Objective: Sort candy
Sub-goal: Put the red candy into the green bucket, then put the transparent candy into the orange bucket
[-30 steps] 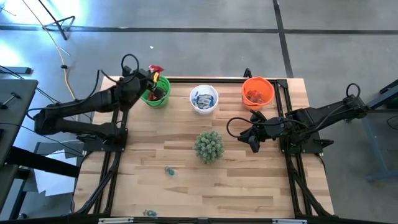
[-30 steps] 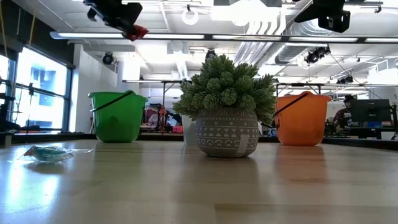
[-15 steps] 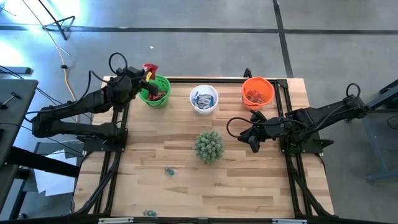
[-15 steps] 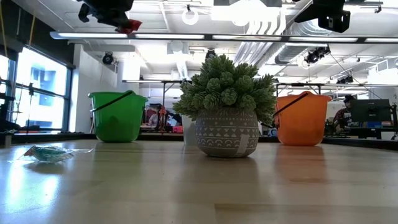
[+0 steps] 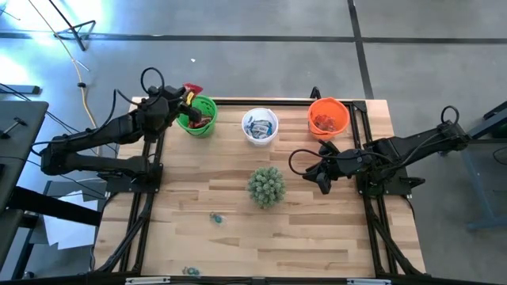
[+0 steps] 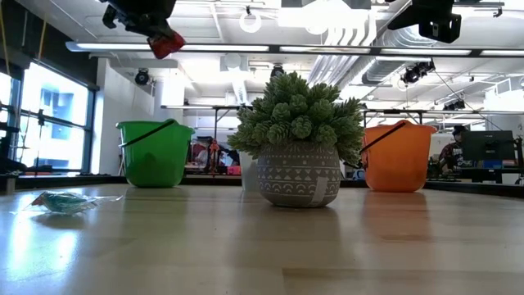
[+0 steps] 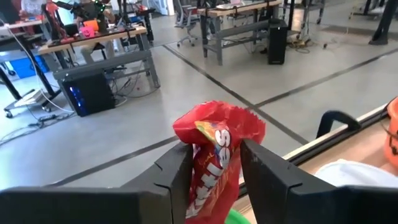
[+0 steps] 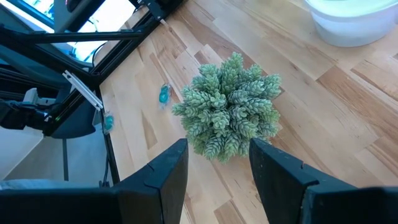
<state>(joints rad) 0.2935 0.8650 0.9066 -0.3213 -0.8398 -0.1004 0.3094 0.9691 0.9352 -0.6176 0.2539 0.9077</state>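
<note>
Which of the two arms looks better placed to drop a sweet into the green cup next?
The left. Its gripper is part open around a red candy at the far rim of the green cup. The right gripper is open and empty, in the air beside the plant, far from that cup.

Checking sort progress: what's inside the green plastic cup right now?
From above, the green plastic cup holds a few red-wrapped candies. The left end effector, part open around another red wrapped candy, covers its far-left rim. The low view shows only the cup's wall.
</note>
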